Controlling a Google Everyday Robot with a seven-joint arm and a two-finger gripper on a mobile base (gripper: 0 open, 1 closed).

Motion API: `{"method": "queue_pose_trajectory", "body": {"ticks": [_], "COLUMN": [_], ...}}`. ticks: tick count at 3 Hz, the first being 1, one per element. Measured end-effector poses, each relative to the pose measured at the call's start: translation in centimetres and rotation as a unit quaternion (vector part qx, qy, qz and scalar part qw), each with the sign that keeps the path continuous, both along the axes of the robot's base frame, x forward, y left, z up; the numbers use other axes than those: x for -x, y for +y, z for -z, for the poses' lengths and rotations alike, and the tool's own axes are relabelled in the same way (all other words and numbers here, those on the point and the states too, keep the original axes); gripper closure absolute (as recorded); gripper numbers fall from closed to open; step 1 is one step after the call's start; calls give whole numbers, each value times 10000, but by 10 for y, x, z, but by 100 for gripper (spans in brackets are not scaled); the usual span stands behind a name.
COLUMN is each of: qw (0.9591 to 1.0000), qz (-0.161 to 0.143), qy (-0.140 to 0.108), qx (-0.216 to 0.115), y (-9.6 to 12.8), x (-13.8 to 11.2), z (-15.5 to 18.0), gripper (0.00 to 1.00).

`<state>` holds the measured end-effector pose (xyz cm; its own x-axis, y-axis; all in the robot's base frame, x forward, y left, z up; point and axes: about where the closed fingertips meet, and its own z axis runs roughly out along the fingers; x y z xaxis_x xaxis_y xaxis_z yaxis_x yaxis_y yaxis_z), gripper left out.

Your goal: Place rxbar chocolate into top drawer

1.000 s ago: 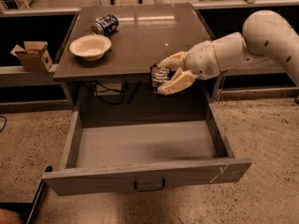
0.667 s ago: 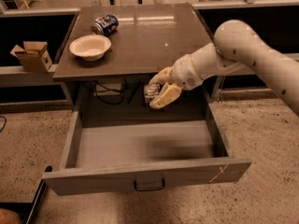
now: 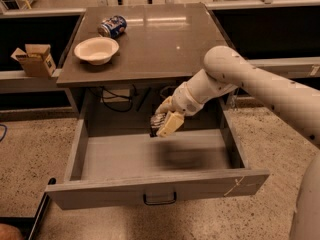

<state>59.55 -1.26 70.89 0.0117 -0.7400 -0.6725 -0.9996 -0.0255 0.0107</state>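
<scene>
Cream two-finger gripper [image 3: 164, 125] hung over the rear-centre of the wide, shallow grey top drawer [image 3: 125, 158], above its flat bottom and not touching it. It sat just below and in front of the table's front edge. The fingers were clamped on the small, flat, black-wrapped rxbar chocolate [image 3: 156, 122]. The bar showed as a dark sliver between the pads, tilted and largely hidden by them. It was airborne but inside the drawer's outline. A soft shadow lay on the drawer bottom just right of the gripper.

The drawer stood pulled well out, with its small dark metal handle [image 3: 160, 199] on the front panel facing the camera.

On the brown-grey tabletop [image 3: 170, 44] sat a shallow white bowl [image 3: 96, 49]. A blue soda can [image 3: 112, 26] lay on its side just behind the bowl. Both were well apart from the arm. A tan cardboard box [image 3: 34, 60] rested on a ledge left of the table.

Step in hand, as judged: the carry was over and the bar was positioned for placing, not yet released.

Next move, as judged: a short descent to bring the bar near the drawer bottom, then part the fingers. The tilt suggested the bar might land on an edge and tip flat, which the drawer has room for. Withdrawal would need to come forward and up, keeping the wrist clear of the tabletop's overhanging edge.
</scene>
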Motion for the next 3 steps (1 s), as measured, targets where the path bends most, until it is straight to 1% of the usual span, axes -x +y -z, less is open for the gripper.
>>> {"method": "queue_pose_trajectory", "body": {"ticks": [1,2,3], "qw": [9999,9998,9998], "qz": [-64,-52,-50], "qy": [135,191,193], "qx": [5,-42,-41], "y": [-2,-5,-5], "x": [14,22,23], "z": [26,42,42], "gripper": [82,58,35]}}
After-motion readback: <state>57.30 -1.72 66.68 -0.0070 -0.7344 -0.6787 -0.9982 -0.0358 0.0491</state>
